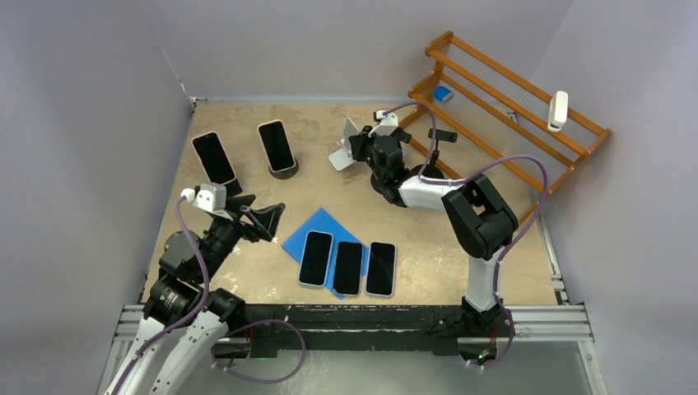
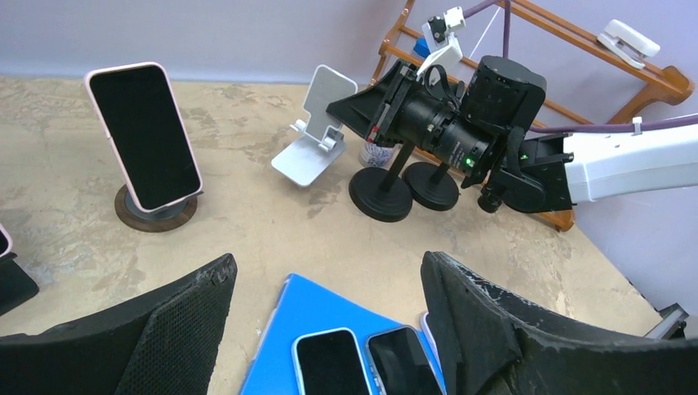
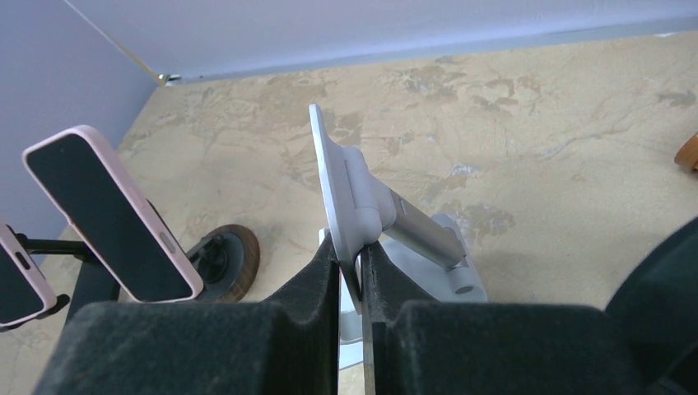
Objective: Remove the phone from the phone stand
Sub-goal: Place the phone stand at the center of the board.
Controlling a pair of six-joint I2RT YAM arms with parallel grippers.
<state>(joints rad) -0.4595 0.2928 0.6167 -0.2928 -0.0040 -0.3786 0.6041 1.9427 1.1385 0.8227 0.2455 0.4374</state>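
Top external view shows a tan, mottled desk [image 1: 461, 247] with a slatted orange-brown wooden rack [image 1: 510, 107] at the upper right. A flat blue sheet [image 1: 317, 224] lies low in the middle and carries three dark-screened phones [image 1: 348, 267] side by side.

At the upper left, two more phones are propped up. The pink-cased phone [image 1: 276, 145] is a glossy black slab with rounded corners. It leans back on a round wooden stand [image 1: 284, 172] whose base is a dark disc. The second phone [image 1: 214, 157] sits further left on a black stand [image 1: 233, 188] whose shape is hard to make out. The right wrist view cuts this phone off at the frame edge.

Right of them is a silver stand [image 1: 344, 152] of matte pale metal, with a thin flat plate on a hinged arm. The right pincer [image 1: 360, 148] is clamped tight on that plate's edge with its black pads.

The left pincer [image 1: 267, 220] has mesh-textured black fingers. It gapes wide with nothing between them, near the sheet's left corner.

Two black disc-footed posts [image 2: 383, 197] are partly hidden behind the right arm.
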